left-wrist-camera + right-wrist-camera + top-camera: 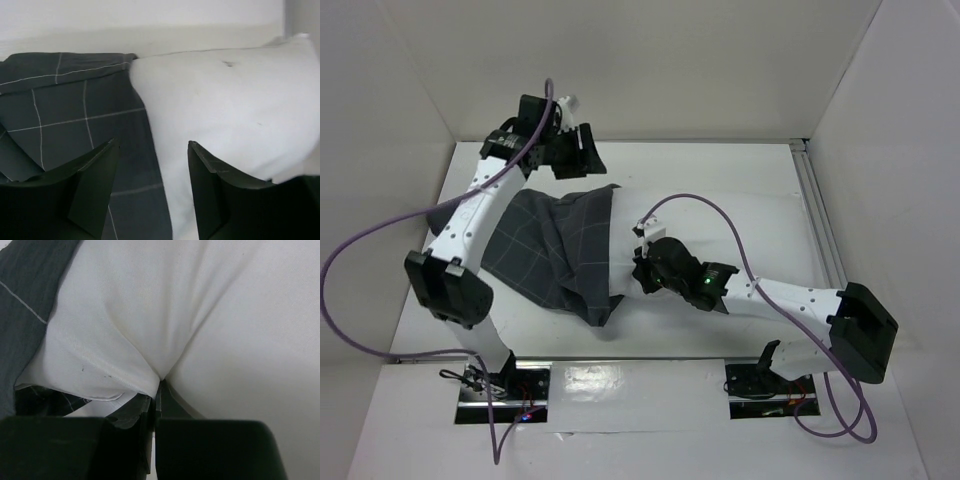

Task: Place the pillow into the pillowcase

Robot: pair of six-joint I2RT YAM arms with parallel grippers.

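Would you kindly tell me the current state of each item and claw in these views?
pillow: partly inside the pillowcase, one end sticking out
pillowcase: wrinkled, drawn over part of the pillow
left claw: open, holding nothing
right claw: shut, pinching a fold of the pillow

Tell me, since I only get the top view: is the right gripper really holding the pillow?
Observer: Yes. The right wrist view shows the right gripper shut on a pinched fold of the pillow.
Operator: And the left one?
Observer: The left gripper is open and grips nothing. It faces the seam where the pillowcase meets the pillow.
Operator: Is the pillow fully in?
Observer: No. The left wrist view shows a broad white part outside the case's edge.
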